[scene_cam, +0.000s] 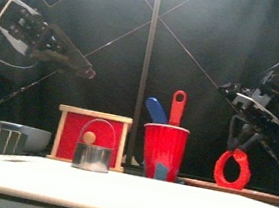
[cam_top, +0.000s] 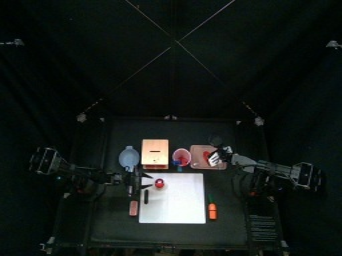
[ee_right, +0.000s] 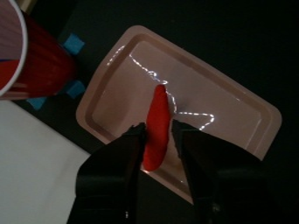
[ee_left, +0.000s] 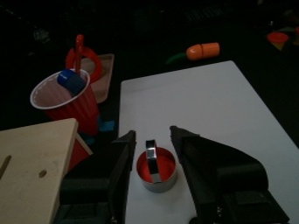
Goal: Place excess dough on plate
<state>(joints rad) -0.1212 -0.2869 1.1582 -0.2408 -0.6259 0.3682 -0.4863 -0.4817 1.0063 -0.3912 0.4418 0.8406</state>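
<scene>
Here the right gripper point(ee_right: 155, 140) has its two black fingers point(ee_right: 126, 149) set narrowly on either side of the excess dough point(ee_right: 155, 131), a soft bright-red ring seen edge-on from the wrist, so it reads as a thin strip between the pads. In the front view the same ring point(scene_cam: 233, 169) hangs from the fingertips with its hole plainly visible. Directly beyond the fingers lies the pale salmon-pink squarish plate point(ee_right: 222, 109), with rounded corners and glossy light streaks; whether the ring's far end touches the plate cannot be told. Just beside the plate stands a red plastic cup point(ee_right: 30, 70) on the black tabletop.

The left gripper point(ee_left: 158, 140) holds its fingers apart above and short of a small round metal cutter point(ee_left: 158, 169) with red dough inside, standing on the white mat point(ee_left: 222, 114). Past those fingers stand the red cup point(ee_left: 65, 92), holding a blue tool, and a tan wooden block point(ee_left: 33, 162).
</scene>
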